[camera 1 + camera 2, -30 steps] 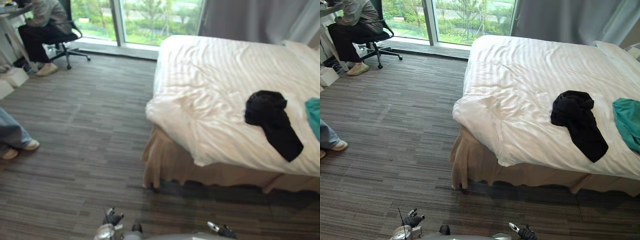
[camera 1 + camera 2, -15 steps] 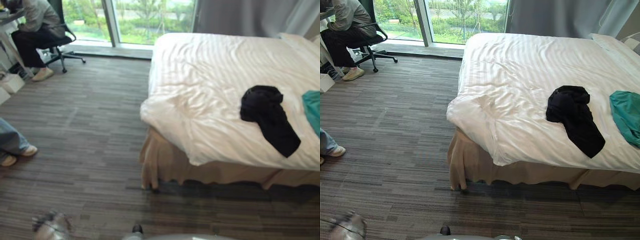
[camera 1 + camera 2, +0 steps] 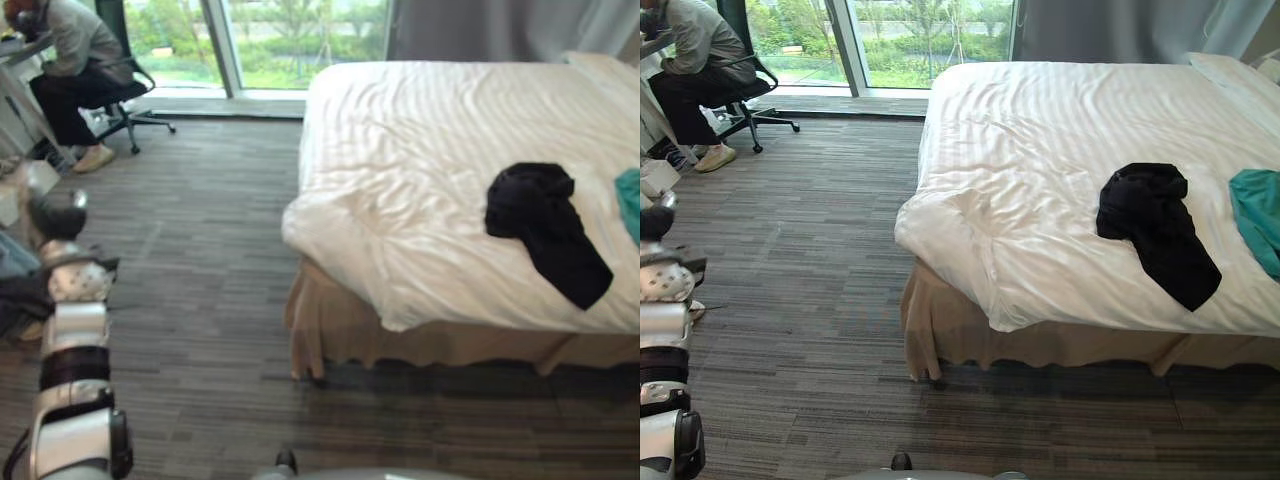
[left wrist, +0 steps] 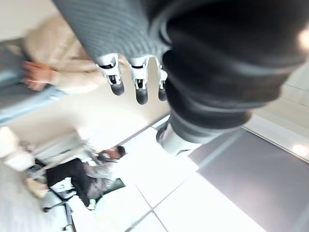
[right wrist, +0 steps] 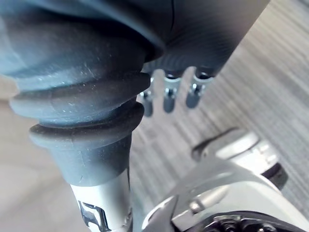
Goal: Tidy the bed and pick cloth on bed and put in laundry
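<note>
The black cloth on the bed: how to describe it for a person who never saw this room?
Find the large white bed near the window. On its near right part lies the black cloth, bunched at its far end with a long strip reaching toward the bed's edge. It is the only dark item; the teal cloth to its right is much brighter.

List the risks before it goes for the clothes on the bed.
1. The black cloth lies on the rumpled white duvet; fingers might pinch both.
2. The teal cloth sits at the view's edge, easily missed.
3. The left hand is raised near a person's leg; a swing could hit it.
</note>
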